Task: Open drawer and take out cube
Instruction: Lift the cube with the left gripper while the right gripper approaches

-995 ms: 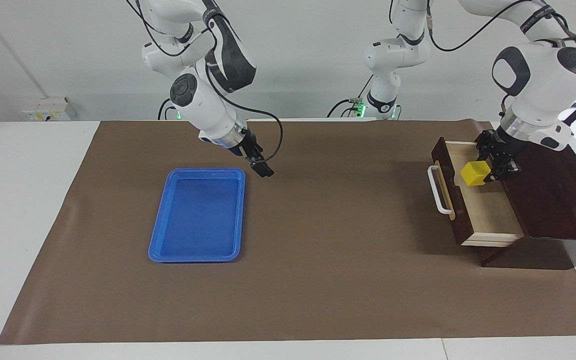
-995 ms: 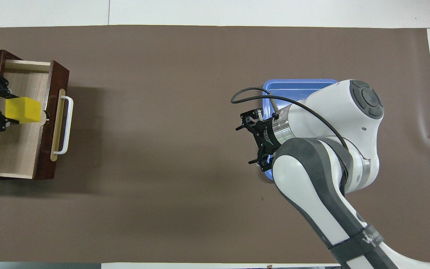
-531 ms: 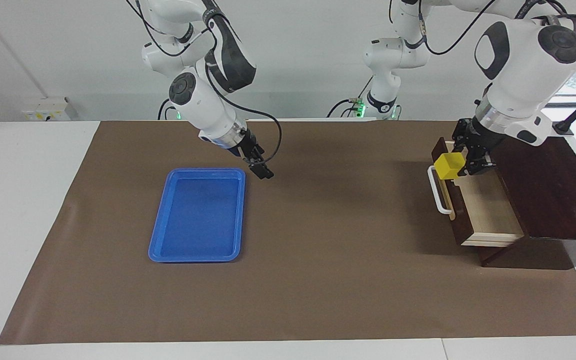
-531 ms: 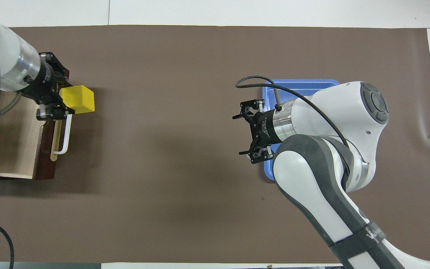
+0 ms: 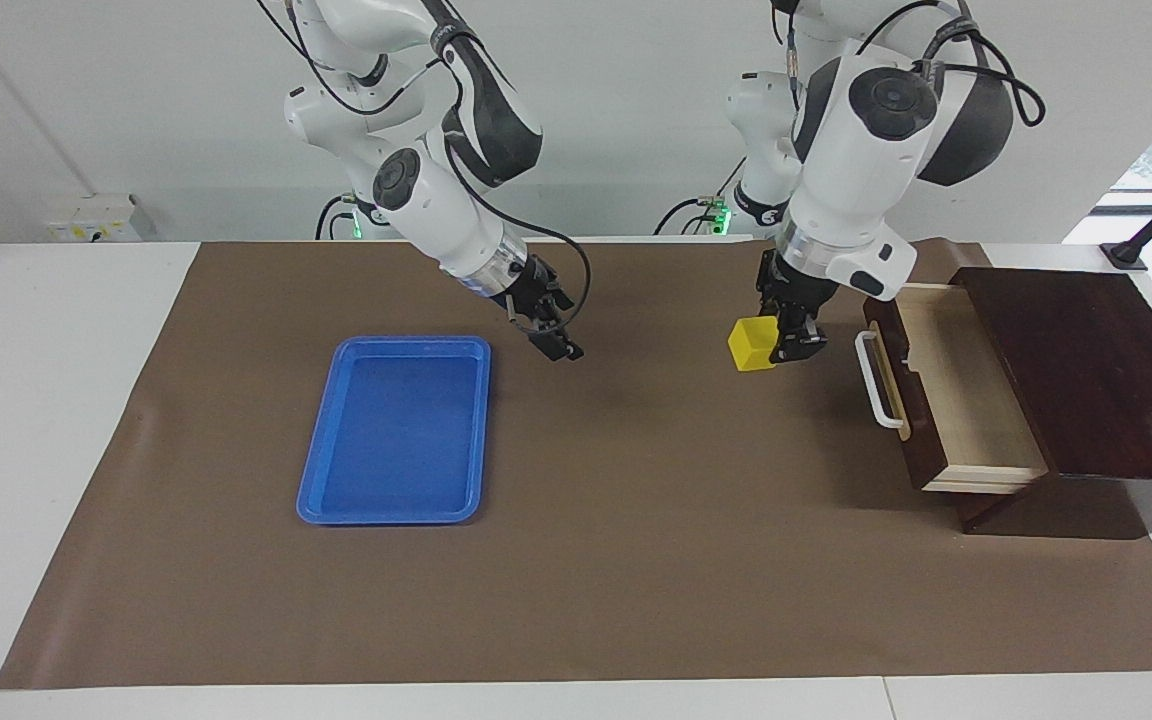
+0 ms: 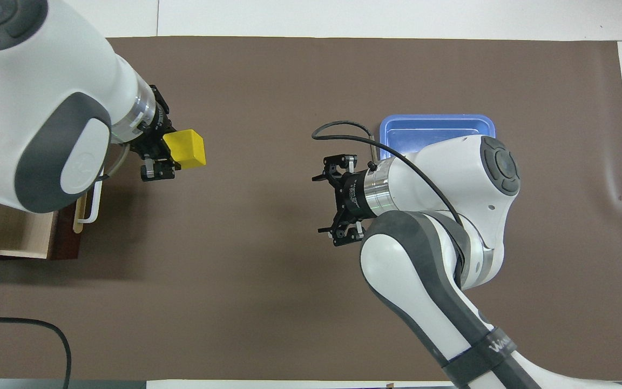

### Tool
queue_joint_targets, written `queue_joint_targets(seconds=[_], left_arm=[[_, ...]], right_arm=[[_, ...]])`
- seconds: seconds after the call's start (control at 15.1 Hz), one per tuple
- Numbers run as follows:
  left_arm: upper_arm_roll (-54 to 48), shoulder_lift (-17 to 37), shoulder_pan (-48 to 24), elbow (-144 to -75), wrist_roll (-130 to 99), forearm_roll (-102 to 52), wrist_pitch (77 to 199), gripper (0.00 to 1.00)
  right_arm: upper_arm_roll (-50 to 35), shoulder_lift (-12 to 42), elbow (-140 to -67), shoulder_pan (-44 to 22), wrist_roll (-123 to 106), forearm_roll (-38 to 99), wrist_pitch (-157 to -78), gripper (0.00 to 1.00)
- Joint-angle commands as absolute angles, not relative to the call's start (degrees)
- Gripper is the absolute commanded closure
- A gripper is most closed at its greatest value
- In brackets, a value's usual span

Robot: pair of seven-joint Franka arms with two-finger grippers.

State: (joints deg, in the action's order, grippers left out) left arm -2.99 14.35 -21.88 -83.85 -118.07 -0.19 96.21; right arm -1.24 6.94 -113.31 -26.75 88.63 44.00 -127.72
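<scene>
No legible text, labels, brands, numbers or signs anywhere.

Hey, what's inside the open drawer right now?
The drawer shows only its bare pale wood floor. The cube is out, held by the left claw over the mat. The cabinet top covers the drawer's back part.

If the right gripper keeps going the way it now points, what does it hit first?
Probably the brown mat. The right gripper slants down over bare mat beside the blue tray, toward the left gripper holding the cube; depth is unclear.
</scene>
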Motion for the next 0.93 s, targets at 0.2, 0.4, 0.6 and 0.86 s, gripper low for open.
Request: queue_joint_targets(seconds=[0.2,0.4,0.6,0.86], left_arm=[[-2.02,13.71,-23.29,-87.01,-119.09,-0.7,99.14,1.0],[-2.02,13.54,-24.08,-87.45,-119.27,-0.7,99.58,1.0],[-2.02,12.83,-24.26,-89.9,-119.44,-0.7,100.89,1.0],[-1.93,12.92,-25.14,-90.35,-119.71,-0.7,101.16,1.0]], right_arm=[[-1.14,14.04,-107.25,-28.91,89.82,49.13,-127.45,0.0],[-1.05,20.98,-96.9,-29.79,93.33,48.26,-123.42,0.0],[-1.05,23.55,-91.59,-30.23,93.34,46.5,-122.35,0.0],[-1.05,25.13,-89.04,-30.23,93.08,45.62,-121.99,0.0]])
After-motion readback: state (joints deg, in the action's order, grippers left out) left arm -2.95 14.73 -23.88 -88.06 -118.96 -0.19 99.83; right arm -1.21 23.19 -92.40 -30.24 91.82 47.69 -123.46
